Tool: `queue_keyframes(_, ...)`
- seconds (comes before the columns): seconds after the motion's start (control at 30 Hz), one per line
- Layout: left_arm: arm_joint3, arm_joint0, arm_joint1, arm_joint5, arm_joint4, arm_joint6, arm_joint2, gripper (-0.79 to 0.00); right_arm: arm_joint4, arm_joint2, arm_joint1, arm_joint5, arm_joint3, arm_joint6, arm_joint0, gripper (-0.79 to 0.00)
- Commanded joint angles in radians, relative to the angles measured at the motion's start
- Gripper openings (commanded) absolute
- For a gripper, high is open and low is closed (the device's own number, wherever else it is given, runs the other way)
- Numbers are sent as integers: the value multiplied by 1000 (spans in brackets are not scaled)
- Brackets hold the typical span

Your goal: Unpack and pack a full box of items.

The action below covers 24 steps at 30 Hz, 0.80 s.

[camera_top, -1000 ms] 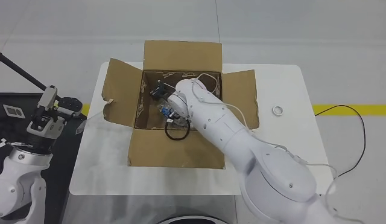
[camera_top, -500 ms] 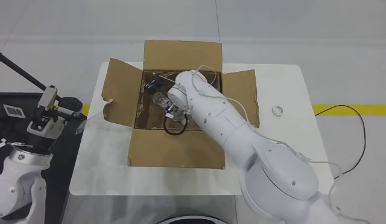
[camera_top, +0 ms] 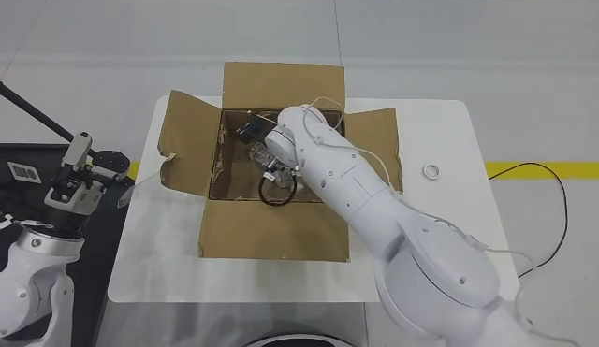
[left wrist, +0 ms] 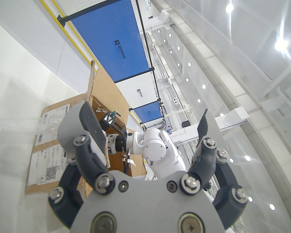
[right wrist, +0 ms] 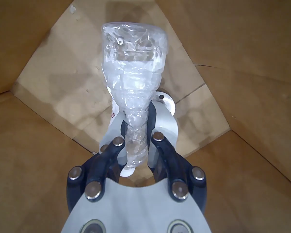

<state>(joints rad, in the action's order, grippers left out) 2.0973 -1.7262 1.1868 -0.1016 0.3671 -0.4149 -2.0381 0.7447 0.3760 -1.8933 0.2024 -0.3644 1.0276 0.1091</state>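
Observation:
An open cardboard box (camera_top: pixel 271 233) stands on the white table (camera_top: pixel 440 244) with its flaps spread out. My right arm goes down into it. My right gripper (right wrist: pixel 135 122) is shut on the neck of a crumpled clear plastic bottle (right wrist: pixel 133 73), held over the bare box floor (right wrist: pixel 63 86). From above, the right gripper (camera_top: pixel 255 141) is near the middle of the box. My left gripper (left wrist: pixel 146 112) is off the table's left edge, tilted upward and open with nothing in it. From above, the left gripper (camera_top: pixel 80 165) is well clear of the box.
A small white ring (camera_top: pixel 431 171) lies on the table to the right of the box. A black loop (camera_top: pixel 276 195) shows inside the box beside the right arm. Clear plastic film (camera_top: pixel 126 193) lies at the table's left edge. The box's labelled side (left wrist: pixel 53 127) faces the left gripper.
My right wrist has shifted a little toward the box's far wall, and the black loop has moved with it. The left arm has kept still.

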Motion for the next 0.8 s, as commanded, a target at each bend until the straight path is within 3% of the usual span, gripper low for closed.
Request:
queue_keyframes(0.0, 1, 3, 0, 3, -3, 0, 3, 0, 11, 2, 4, -5, -8, 13, 0, -785)
queue_keyframes(0.23, -3, 15, -1, 10, -8, 0, 11, 0, 25, 17, 20, 4, -30, 74, 14, -785)
queue_keyframes(0.27, -4, 17, -1, 10, -9, 0, 12, 0, 25, 20, 22, 5, -31, 77, 15, -742)
queue_keyframes(0.3, -6, 18, -1, 10, -9, -1, 12, 0, 25, 23, 24, 7, -33, 80, 17, -582)
queue_keyframes(0.33, -7, 20, -1, 12, -10, 0, 11, 0, 26, 26, 25, 9, -34, 82, 19, -496)
queue_keyframes(0.37, -8, 21, -1, 13, -11, 1, 11, 0, 26, 29, 26, 12, -35, 83, 20, -443)
queue_keyframes(0.43, -10, 22, -1, 13, -9, 1, 10, 0, 28, 34, 29, 15, -36, 86, 23, -265)
queue_keyframes(0.5, -12, 23, -1, 13, -8, 2, 9, 0, 29, 39, 31, 16, -36, 85, 24, -157)
queue_keyframes(0.63, -15, 23, -1, 10, -7, 5, 7, 0, 30, 49, 33, 23, -38, 76, 29, -80)
queue_keyframes(0.77, -17, 22, 0, 9, -6, 6, 6, 0, 35, 56, 32, 33, -37, 61, 35, -99)
